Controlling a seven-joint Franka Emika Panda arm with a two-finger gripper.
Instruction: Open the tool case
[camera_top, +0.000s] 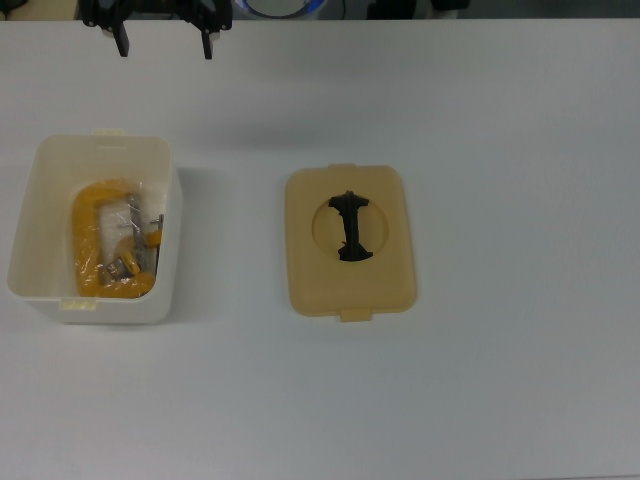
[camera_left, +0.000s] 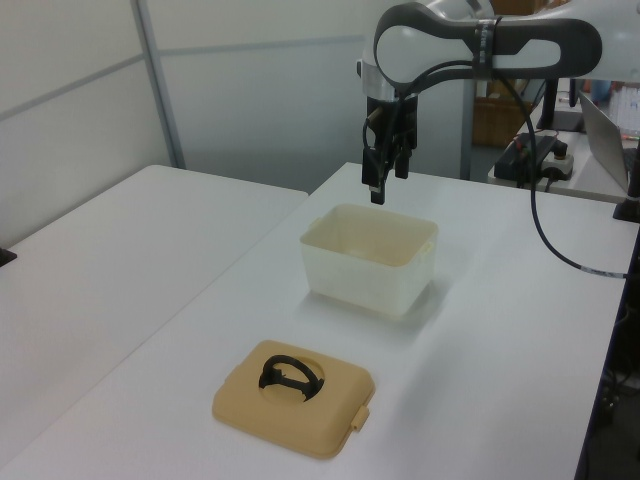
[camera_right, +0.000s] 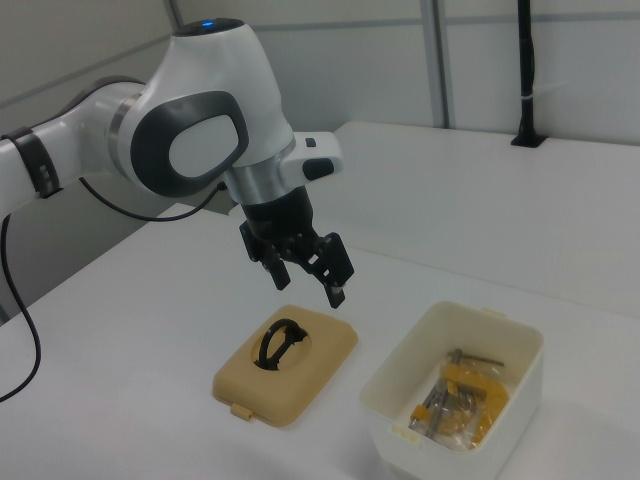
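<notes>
Top view first: the tool case (camera_top: 92, 230) is a white box that sits open on the white table (camera_top: 500, 120), near the top view's left. Inside it lies a yellow clamp (camera_top: 100, 240) with some small grey metal bits. The tan lid (camera_top: 350, 242) lies flat on the table, well apart from the box, toward the middle. A black handle (camera_top: 350, 226) sits in a round dip in the lid. A small tab sticks out from the lid's near edge. The gripper (camera_top: 165, 40) hangs at the top edge of this view, beyond the box. Its two black fingers are spread wide and hold nothing.

Left view next: the white box (camera_left: 368, 258) stands farther back on the table and the lid (camera_left: 293, 397) lies in front of it. The gripper (camera_left: 385, 182) points down, up in the air above the far edge of the box. It touches nothing.

Right view last: the box (camera_right: 455, 400) is at the right view's right, with the clamp (camera_right: 462, 402) inside. The lid (camera_right: 287, 375) lies just beside it on the right view's left. The gripper (camera_right: 305, 285) hangs above the table, with its fingers apart and empty. The arm (camera_right: 190, 135) is big, white and grey.
</notes>
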